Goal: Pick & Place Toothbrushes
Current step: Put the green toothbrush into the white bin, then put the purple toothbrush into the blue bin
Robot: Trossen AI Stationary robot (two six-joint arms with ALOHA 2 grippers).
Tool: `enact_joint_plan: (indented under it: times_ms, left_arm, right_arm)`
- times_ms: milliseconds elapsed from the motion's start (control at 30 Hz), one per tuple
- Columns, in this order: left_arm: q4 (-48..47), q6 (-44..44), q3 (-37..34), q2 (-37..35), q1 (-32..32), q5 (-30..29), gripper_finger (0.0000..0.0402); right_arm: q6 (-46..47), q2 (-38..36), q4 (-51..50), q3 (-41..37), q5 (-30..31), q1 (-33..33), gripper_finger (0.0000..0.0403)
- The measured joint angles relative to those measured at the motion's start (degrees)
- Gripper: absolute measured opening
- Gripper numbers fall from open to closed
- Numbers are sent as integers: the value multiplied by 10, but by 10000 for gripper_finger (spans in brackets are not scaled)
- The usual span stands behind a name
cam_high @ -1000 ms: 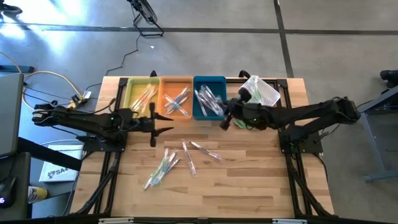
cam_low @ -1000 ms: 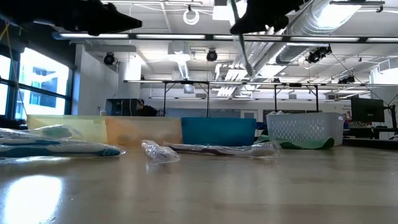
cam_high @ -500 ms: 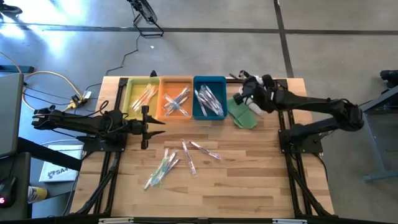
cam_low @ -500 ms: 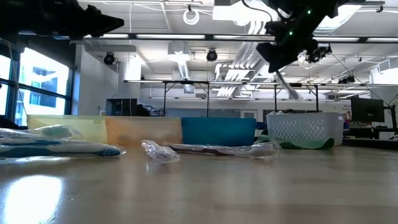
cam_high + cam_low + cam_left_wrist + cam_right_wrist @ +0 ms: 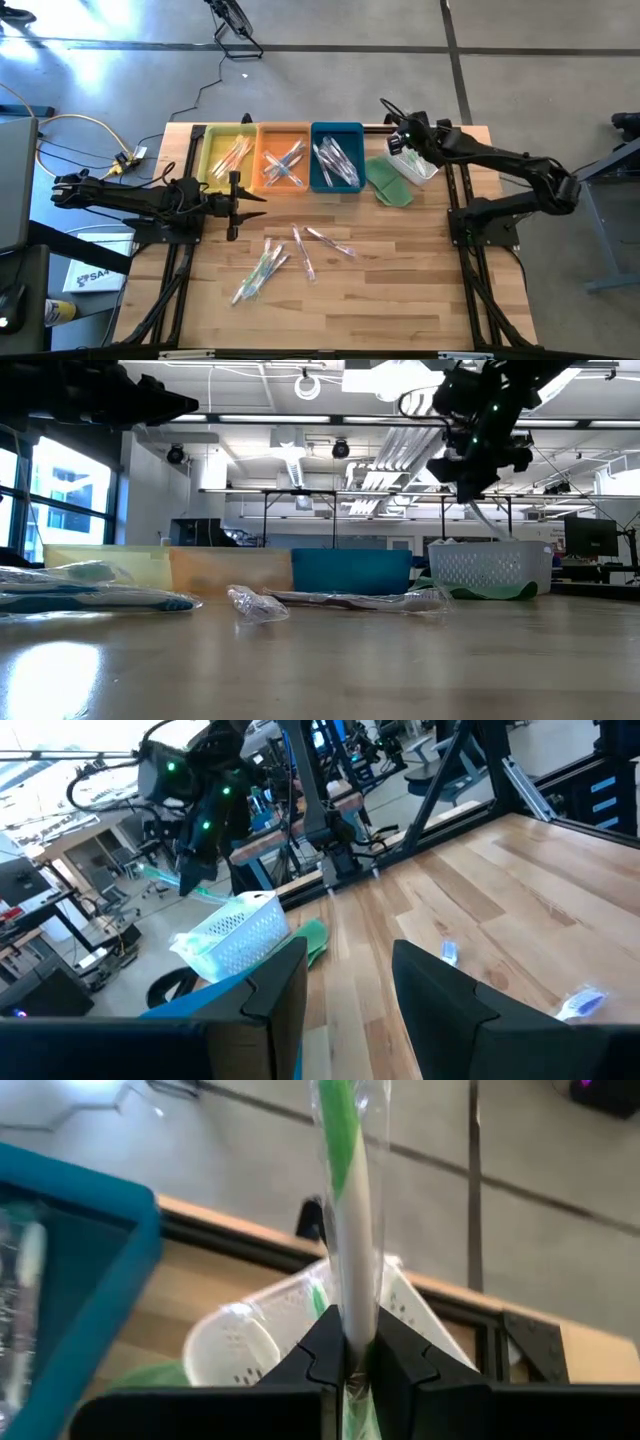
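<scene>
Moving fr blue tray (image 5: 336, 158) to basket (image 5: 420, 160): right claw (image 5: 352, 1365) w/ toothbrush (image 5: 345, 1190).

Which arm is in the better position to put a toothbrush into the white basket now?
The right. Its tool is shut on a green toothbrush just above the white basket. The left tool is open, empty, near the yellow tray.

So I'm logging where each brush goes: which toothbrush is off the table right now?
The green-and-white toothbrush in a clear wrapper, pinched in the right gripper above the white mesh basket; the others lie on the table or in trays.
</scene>
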Motion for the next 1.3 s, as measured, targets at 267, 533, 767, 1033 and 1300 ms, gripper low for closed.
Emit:
enact_joint_plan:
  times_ms: [267,533,767,1033,1300]
  left_arm:
    - [0,-1,0,0,0,0,143]
    - [0,-5,0,0,0,0,143]
    - [-5,-18,0,0,0,0,143]
    - [-15,-45,0,0,0,0,143]
    - [-48,-45,0,1,0,0,143]
  right_arm:
    - [19,71,-2,0,10,-9,25]
    - [16,108,0,0,12,-9,132]
    - [0,95,1,0,10,-8,184]
    - [0,30,36,0,-106,10,155]
    - [-27,-36,161,0,-337,60,113]
